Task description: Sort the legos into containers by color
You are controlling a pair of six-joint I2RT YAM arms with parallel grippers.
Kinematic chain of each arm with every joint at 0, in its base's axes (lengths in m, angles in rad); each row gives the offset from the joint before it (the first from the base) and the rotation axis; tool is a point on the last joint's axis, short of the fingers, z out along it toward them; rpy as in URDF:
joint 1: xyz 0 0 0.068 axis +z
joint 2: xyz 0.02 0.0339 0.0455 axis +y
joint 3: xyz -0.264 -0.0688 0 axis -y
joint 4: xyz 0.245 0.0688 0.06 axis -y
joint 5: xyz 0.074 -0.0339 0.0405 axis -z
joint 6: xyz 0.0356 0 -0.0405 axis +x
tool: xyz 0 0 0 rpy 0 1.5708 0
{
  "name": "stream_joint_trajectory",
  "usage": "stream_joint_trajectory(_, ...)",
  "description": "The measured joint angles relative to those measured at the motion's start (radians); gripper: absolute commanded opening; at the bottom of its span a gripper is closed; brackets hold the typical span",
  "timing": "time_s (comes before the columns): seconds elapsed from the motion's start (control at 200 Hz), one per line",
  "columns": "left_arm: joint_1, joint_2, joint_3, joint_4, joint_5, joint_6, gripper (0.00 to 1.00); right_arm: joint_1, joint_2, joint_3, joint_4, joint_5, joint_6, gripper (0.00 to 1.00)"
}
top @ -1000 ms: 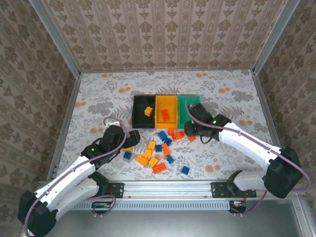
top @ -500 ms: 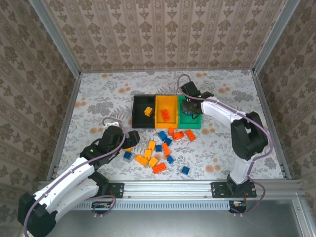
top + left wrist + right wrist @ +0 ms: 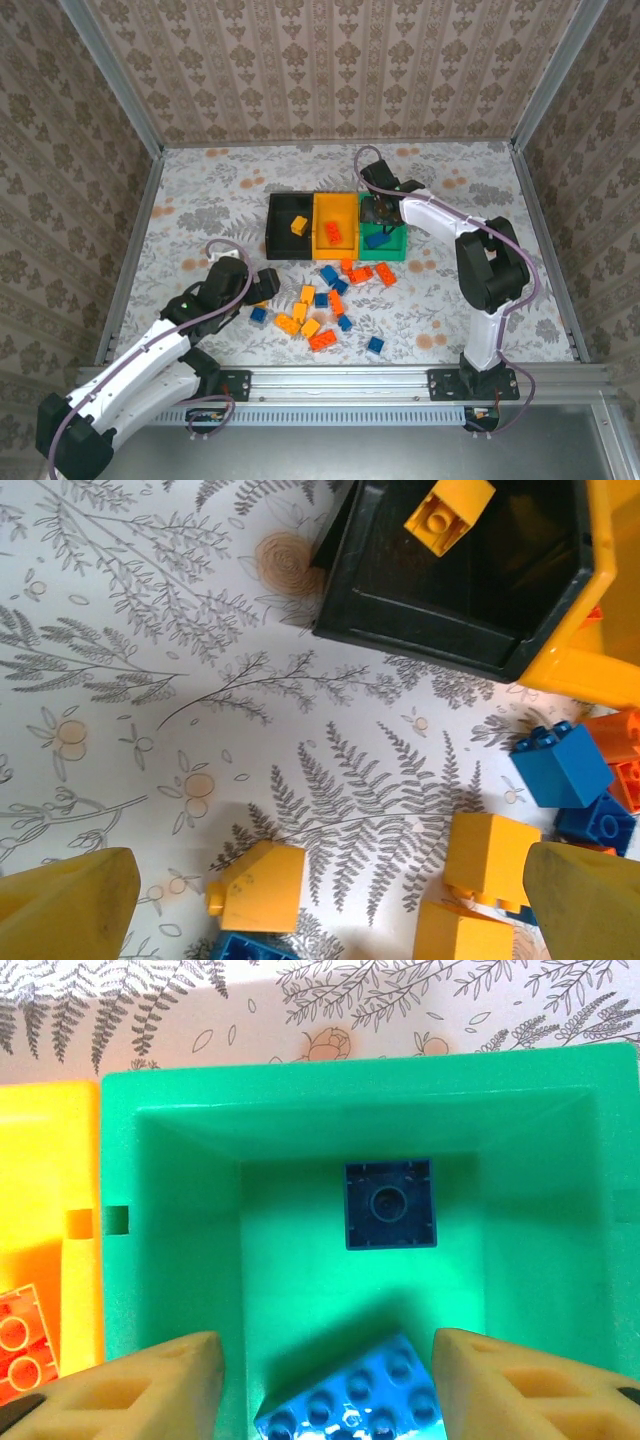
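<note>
My right gripper [image 3: 380, 213] hangs open over the green container [image 3: 396, 250]. A blue lego [image 3: 360, 1400] lies tilted between its spread fingers [image 3: 150, 1385], with a dark blue lego [image 3: 390, 1203] farther in on the green floor [image 3: 290, 1260]. The black container [image 3: 272, 225] holds a yellow lego [image 3: 299, 225]. The yellow container [image 3: 337, 205] holds a red-orange lego [image 3: 333, 233]. My left gripper [image 3: 264, 282] is open low over the table, with a yellow lego [image 3: 260, 885] between its fingertips [image 3: 70, 905]. Several loose legos [image 3: 325, 300] lie in front of the containers.
Two more yellow bricks [image 3: 490, 855] and a blue brick [image 3: 560, 765] lie near my left gripper's right finger. A lone blue brick [image 3: 375, 345] sits near the front rail. Metal frame posts and wallpapered walls close in the patterned table [image 3: 200, 200].
My right arm has swung from the table beside the pile up over the green container and opened its jaws, and the blue lego now lies in that container. The left arm has barely moved.
</note>
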Motion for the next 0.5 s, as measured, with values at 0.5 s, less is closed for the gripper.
stream_joint_trajectory(0.5,0.011,0.324,0.047,-0.092,-0.018,-0.011,0.76,0.029,-0.23,-0.184,0.073,-0.053,0.037,0.64)
